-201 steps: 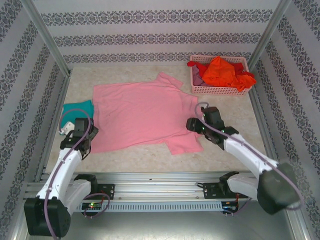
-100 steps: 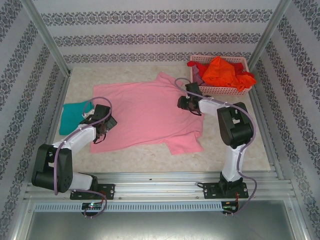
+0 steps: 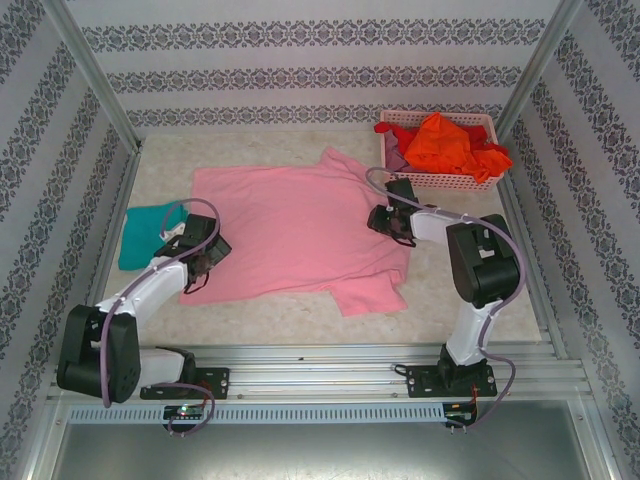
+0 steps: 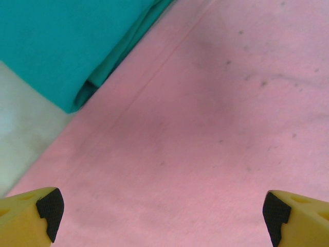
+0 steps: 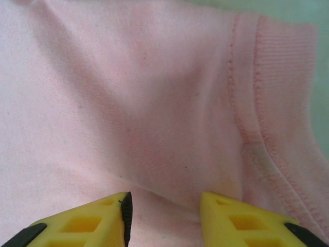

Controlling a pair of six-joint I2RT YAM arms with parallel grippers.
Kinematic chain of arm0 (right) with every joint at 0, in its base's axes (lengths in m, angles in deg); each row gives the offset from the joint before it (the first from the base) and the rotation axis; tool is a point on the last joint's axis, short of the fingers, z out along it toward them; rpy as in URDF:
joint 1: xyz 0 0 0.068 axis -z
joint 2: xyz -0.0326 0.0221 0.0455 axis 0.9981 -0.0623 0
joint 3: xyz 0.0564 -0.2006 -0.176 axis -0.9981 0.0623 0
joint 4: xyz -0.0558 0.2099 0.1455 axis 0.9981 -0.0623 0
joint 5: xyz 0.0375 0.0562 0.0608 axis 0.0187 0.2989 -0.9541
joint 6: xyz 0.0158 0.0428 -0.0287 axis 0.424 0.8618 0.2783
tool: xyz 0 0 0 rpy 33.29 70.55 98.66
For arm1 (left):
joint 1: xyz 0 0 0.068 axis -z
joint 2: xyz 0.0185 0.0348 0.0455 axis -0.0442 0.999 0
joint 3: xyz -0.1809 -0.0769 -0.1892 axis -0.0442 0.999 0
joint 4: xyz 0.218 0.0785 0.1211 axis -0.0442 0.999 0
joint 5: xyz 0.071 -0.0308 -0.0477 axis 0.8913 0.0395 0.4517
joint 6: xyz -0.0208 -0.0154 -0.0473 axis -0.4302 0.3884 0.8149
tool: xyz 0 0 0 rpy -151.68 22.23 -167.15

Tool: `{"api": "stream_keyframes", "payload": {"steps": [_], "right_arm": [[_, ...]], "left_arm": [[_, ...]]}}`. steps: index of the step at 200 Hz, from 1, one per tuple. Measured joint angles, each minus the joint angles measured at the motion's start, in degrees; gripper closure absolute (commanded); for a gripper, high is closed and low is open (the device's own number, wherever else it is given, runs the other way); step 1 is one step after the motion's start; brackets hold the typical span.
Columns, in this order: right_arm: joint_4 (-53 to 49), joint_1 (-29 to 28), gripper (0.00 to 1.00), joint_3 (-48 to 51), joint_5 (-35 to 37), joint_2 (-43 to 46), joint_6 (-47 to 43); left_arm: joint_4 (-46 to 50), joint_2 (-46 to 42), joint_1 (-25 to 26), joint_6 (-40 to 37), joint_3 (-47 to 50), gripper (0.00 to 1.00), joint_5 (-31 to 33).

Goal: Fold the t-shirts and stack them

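Note:
The light pink t-shirt (image 3: pixel 290 225) lies spread flat mid-table. My left gripper (image 3: pixel 207 252) hovers over its left hem, open wide, with bare pink cloth (image 4: pixel 205 128) between the fingers (image 4: pixel 43 208). A folded teal t-shirt (image 3: pixel 145 232) lies just left of that hem; its corner (image 4: pixel 61 41) sits beyond the left gripper (image 4: pixel 159 211). My right gripper (image 3: pixel 388 218) is on the shirt's right side near the collar. In the right wrist view the right gripper (image 5: pixel 164 211) has its jaws part open over the pink cloth (image 5: pixel 128 92), beside the ribbed collar band (image 5: pixel 277 77).
A pink lattice basket (image 3: pixel 440 182) stands at the back right, holding an orange t-shirt (image 3: pixel 440 140) with red and mauve cloth around it. Metal frame posts and patterned walls enclose the table on three sides.
Both arms reached out from the near edge onto the pink shirt. The right jaws narrowed on the cloth, and the shirt has shifted slightly to the right with them.

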Motion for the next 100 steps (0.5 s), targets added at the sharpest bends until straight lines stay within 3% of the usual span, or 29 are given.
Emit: {"api": "stream_keyframes", "payload": {"steps": [25, 41, 79, 100], "right_arm": [[0.0, 0.0, 0.45, 2.3, -0.2, 4.2, 0.2], [0.2, 0.0, 0.44, 2.8, -0.1, 7.8, -0.1], [1.5, -0.4, 0.44, 5.0, -0.1, 15.8, -1.1], [1.7, -1.3, 0.43, 6.7, -0.2, 17.0, -1.2]], "left_arm": [[0.7, -4.8, -2.6, 3.8, 4.0, 0.00, -3.7], [1.4, -8.9, -5.4, 7.3, 8.0, 0.13, -6.1], [11.1, -13.4, -6.1, 15.7, 9.9, 0.22, -6.6], [15.1, -13.1, -6.3, 18.1, 8.7, 0.34, -5.3]]}}
